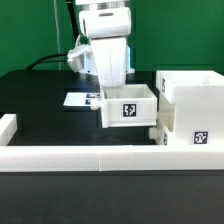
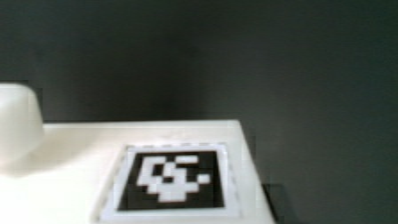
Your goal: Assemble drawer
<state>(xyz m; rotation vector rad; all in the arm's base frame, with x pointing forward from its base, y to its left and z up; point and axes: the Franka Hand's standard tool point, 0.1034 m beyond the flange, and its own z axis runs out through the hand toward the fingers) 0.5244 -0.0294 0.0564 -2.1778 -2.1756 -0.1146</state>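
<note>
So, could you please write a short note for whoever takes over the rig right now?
Gripper: down over one small tray, fingers hidden, but it grips.
That tray sits against the big shell, on the exterior view's left of it, not clearly inside.
A second small tray seems to poke out low on the shell.
Marker board lies left of the gripper in the exterior view.
Left: seat the tray, check both.
</note>
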